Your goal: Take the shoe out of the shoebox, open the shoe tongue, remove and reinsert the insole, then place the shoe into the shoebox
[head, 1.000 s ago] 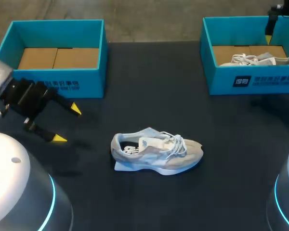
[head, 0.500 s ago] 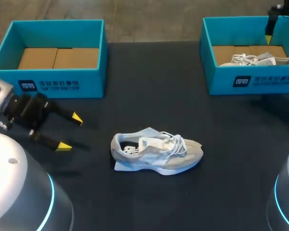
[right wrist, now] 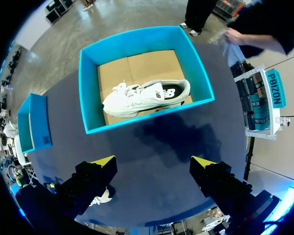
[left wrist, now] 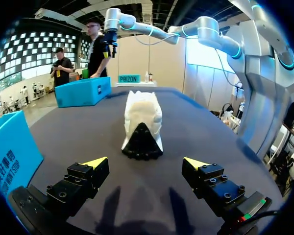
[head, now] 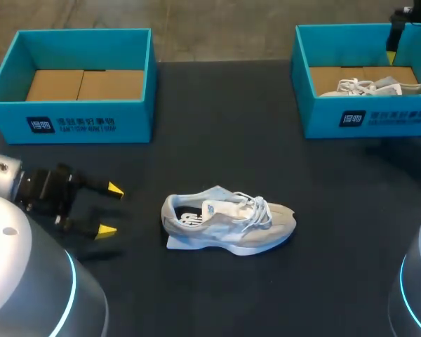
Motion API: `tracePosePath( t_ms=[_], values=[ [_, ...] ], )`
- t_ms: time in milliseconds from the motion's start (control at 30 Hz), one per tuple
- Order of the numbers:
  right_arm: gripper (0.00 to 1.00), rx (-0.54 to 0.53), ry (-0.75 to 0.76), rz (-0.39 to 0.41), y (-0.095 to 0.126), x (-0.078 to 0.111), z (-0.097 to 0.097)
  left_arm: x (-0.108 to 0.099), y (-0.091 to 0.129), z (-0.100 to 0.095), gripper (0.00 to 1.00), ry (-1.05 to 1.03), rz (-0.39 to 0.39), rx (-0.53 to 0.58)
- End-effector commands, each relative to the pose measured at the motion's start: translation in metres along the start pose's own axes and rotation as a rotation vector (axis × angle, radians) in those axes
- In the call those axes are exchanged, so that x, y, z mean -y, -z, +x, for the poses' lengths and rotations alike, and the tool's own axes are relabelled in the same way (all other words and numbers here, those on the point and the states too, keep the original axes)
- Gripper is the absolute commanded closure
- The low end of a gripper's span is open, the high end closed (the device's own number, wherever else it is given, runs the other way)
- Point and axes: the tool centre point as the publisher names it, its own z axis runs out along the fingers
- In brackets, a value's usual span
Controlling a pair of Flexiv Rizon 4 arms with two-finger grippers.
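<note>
one shoe (head: 228,223) lying ahead of wide-spread left claw (head: 111,208)

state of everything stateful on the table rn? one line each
Left gripper: open, empty, beside the loose shoe's heel.
Right gripper: open, empty, above the right shoebox.
Loose shoe: upright on its sole on the table, outside both boxes.
Left shoebox: open, no shoe inside.
Right shoebox: open, holds the second shoe.
Second shoe: upright on its sole.
</note>
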Motion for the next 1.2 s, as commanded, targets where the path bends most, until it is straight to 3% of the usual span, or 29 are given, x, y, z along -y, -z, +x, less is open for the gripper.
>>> tracePosePath(
  t_ms=[33,300,533,1200],
  values=[
    [0.0,0.0,-0.001,-0.001,0.0,0.001,0.0,0.0,0.004,-0.005,0.0,-0.001,-0.005,-0.036],
    [0.0,0.0,-0.001,-0.001,0.0,0.001,0.0,0.0,0.004,-0.005,0.0,-0.001,-0.005,-0.036],
    [0.0,0.0,-0.001,-0.001,0.0,0.001,0.0,-0.011,-0.008,-0.008,0.0,0.03,0.055,-0.033],
    [0.0,0.0,-0.001,-0.001,0.0,0.001,0.0,-0.004,-0.041,-0.009,0.0,0.047,0.092,-0.016]
  ],
)
